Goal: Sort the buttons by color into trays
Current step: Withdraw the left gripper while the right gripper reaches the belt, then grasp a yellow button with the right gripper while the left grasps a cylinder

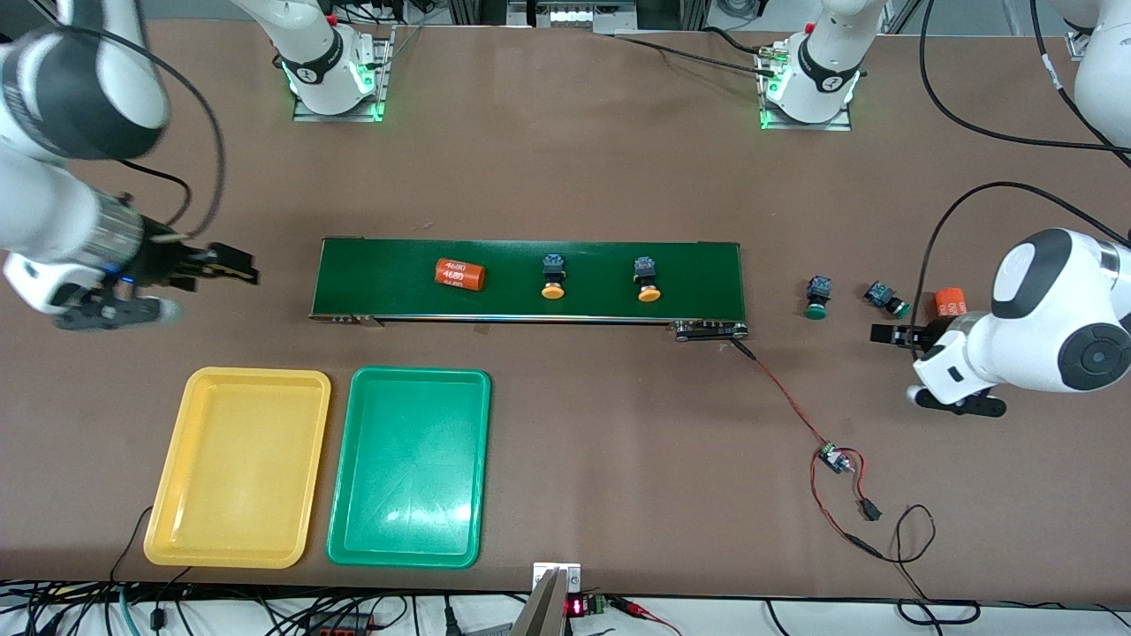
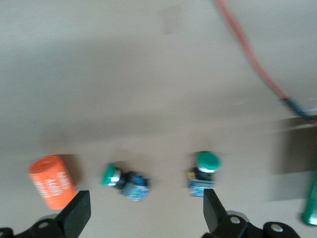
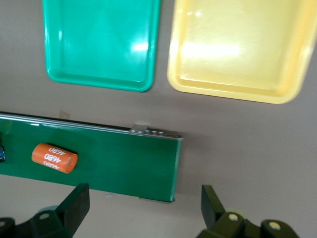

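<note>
Two yellow-capped buttons (image 1: 553, 275) lie on the conveyor belt (image 1: 528, 281), two green-capped buttons (image 1: 818, 297) beside it near the left gripper (image 1: 884, 334); right gripper (image 1: 243, 265) hovers by the belt's other end. Both jaws wide, empty.

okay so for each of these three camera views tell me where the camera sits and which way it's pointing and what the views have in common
Front view: high across the table, facing both bases; shows left gripper and right gripper, both open.
Left wrist view: on the left wrist, looking down past its own fingers at two green buttons and an orange cylinder.
Right wrist view: on the right wrist, over the conveyor belt end, facing the green tray and yellow tray.
Shared: front and right wrist views both show the trays and belt.
</note>
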Robot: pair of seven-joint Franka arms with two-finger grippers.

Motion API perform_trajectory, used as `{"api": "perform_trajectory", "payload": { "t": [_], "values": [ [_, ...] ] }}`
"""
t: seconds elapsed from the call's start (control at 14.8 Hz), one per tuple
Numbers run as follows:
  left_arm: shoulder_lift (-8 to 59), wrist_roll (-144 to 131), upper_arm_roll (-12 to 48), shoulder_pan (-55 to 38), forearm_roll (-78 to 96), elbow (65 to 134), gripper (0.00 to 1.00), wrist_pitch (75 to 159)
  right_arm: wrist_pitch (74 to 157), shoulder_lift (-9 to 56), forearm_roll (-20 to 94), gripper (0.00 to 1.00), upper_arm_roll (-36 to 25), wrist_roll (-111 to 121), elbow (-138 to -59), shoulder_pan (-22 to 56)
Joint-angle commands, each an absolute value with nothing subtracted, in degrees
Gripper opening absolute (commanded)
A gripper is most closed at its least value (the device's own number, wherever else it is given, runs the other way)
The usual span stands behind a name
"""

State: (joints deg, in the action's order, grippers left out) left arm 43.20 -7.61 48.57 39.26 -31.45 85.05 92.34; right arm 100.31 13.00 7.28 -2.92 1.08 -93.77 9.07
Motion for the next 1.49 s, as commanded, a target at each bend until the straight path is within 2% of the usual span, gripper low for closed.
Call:
{"api": "perform_trajectory", "payload": {
  "t": [0.0,0.2,0.61,0.75,0.95,1.15,1.22,1.35,1.42],
  "values": [
    [37.10,-2.21,36.34,32.97,-27.62,85.51,1.00,95.78,101.95,15.37,7.56,1.00,-3.16,-2.26,-92.90,13.52],
    [35.95,-1.93,24.38,29.37,-25.05,87.61,1.00,100.79,103.62,17.48,8.34,1.00,-3.16,-6.85,-92.81,18.53],
    [26.20,-1.93,11.88,24.53,-24.70,108.86,1.00,123.72,108.18,20.47,8.44,1.00,-3.08,-20.47,-92.72,30.13],
    [26.10,-1.93,7.67,22.51,-24.44,111.95,1.00,126.90,110.03,22.40,8.35,1.00,-3.08,-20.65,-92.72,32.77],
    [26.02,-1.85,6.59,22.41,-23.29,115.13,1.00,128.41,111.88,25.30,8.26,1.00,-3.08,-20.57,-92.72,35.23],
    [28.81,-1.85,6.59,24.07,-23.11,116.45,1.00,131.29,111.97,27.24,7.82,1.00,-3.16,-20.65,-92.72,38.14],
    [30.05,-1.85,6.59,24.87,-23.12,116.28,0.94,132.18,111.97,27.59,8.17,1.00,-3.16,-20.65,-92.72,38.14],
    [30.41,-1.50,6.59,24.87,-23.12,115.93,0.53,132.63,112.06,28.21,8.44,1.00,-3.16,-20.74,-92.72,38.06],
    [30.24,-0.89,6.59,24.87,-23.12,115.84,0.40,132.54,111.97,28.65,8.44,1.00,-3.16,-20.74,-92.72,38.14]
  ]
}}
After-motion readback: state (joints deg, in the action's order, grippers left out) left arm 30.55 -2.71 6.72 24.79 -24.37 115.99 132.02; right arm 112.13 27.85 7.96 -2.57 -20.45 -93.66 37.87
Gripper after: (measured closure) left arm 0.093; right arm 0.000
